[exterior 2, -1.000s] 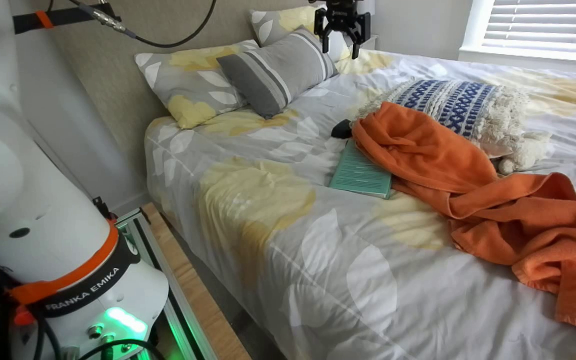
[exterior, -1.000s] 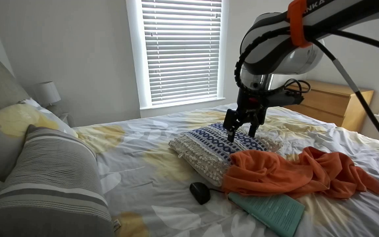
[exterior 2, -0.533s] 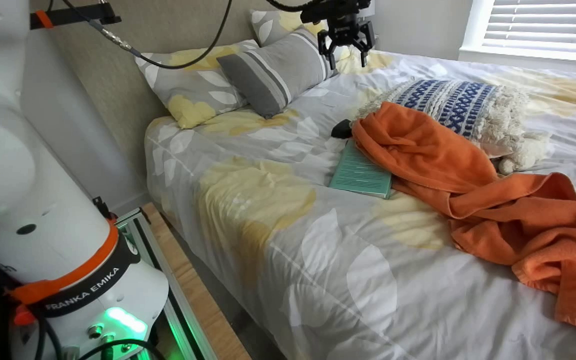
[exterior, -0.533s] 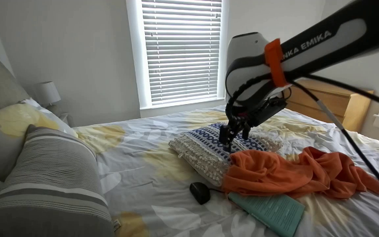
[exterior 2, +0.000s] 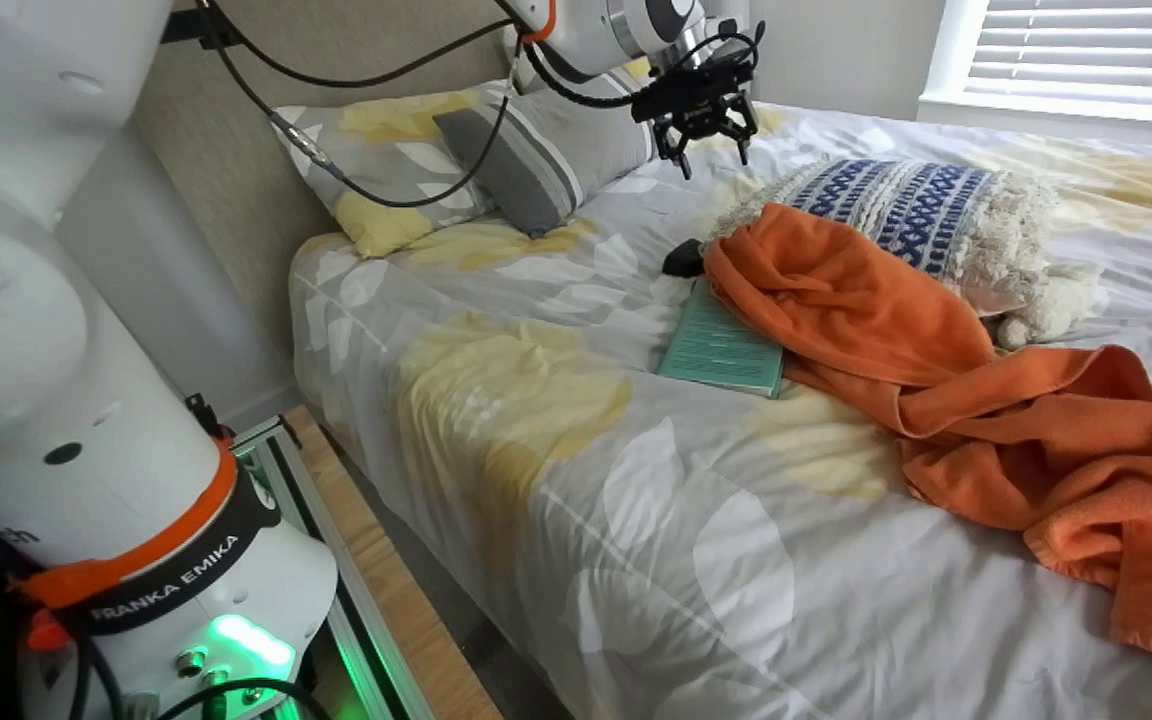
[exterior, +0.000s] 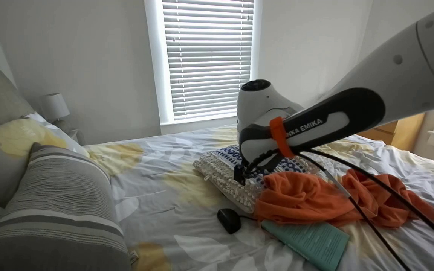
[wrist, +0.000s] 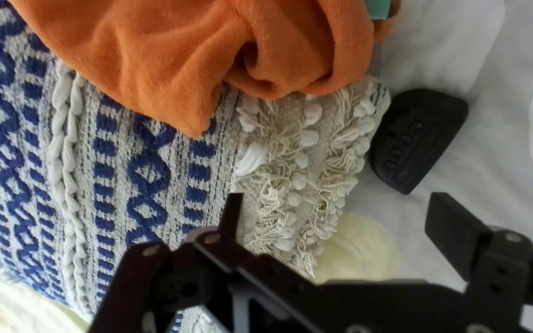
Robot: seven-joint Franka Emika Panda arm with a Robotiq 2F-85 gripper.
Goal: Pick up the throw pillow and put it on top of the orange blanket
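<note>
Gripper [wrist: 338, 217] dropped towards tasselled end of throw pillow [wrist: 178, 180], jaws wide, empty; edge grasp likely next; orange blanket [wrist: 169, 55] overlapping it at wrist-view 11 o'clock may drag

Under the orange blanket [wrist: 155, 55], cut off by the wrist view's top edge, lie hidden part of the throw pillow [wrist: 148, 173] and one end of the book [exterior 2: 721, 345], lettered too small to read.
</note>
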